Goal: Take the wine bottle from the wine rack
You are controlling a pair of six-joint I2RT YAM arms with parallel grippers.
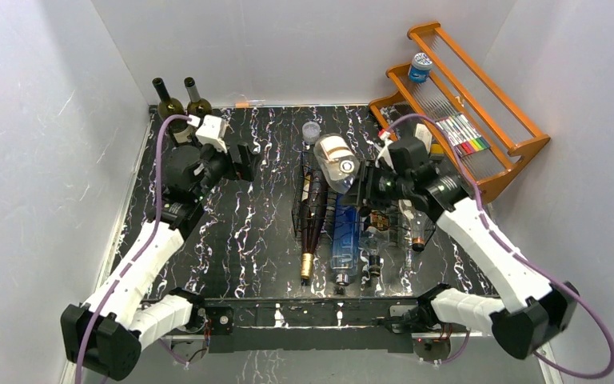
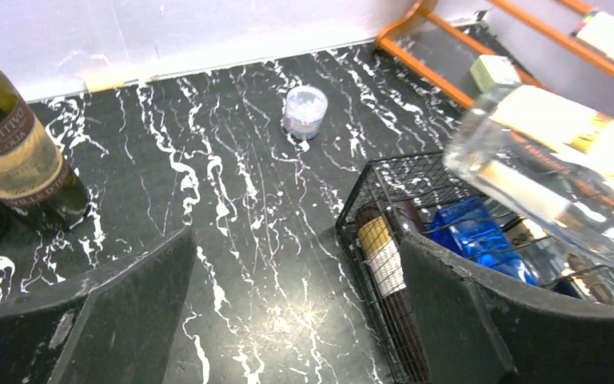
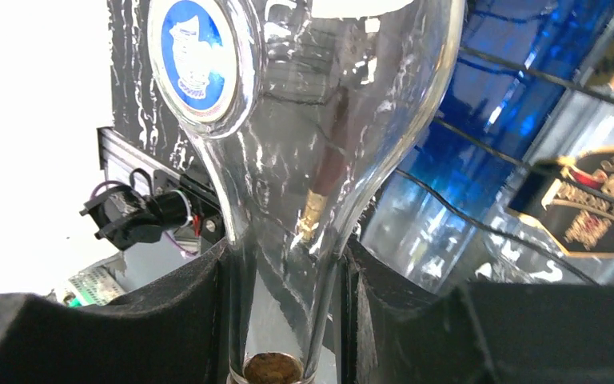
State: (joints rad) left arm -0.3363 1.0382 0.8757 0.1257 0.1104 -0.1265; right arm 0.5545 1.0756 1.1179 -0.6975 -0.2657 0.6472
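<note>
We've got the clear wine bottle (image 1: 336, 164) up in the air, tilted, base towards the far wall, hanging over the far end of the wine rack (image 1: 300, 218). The right fingers (image 1: 361, 192) are clamped tight on its neck, and the wrist view shows the glass pinched between the two black pads, with the cork at the bottom edge of that view. Under it in the rack's wire cradles lie a dark bottle (image 1: 313, 220) with a gold-foiled neck and a blue bottle (image 1: 344, 240) beside it, with more glass to their right. Out to the left, the left fingers (image 1: 244, 164) hover over the black marbled bench (image 1: 240, 240), spread wide and holding nothing. A little jar (image 1: 311, 130) sits beyond the rack. Two green bottles (image 1: 182, 100) stand upright in the far left corner, and the orange shelf (image 1: 480, 120) leans in the far right one.
</note>
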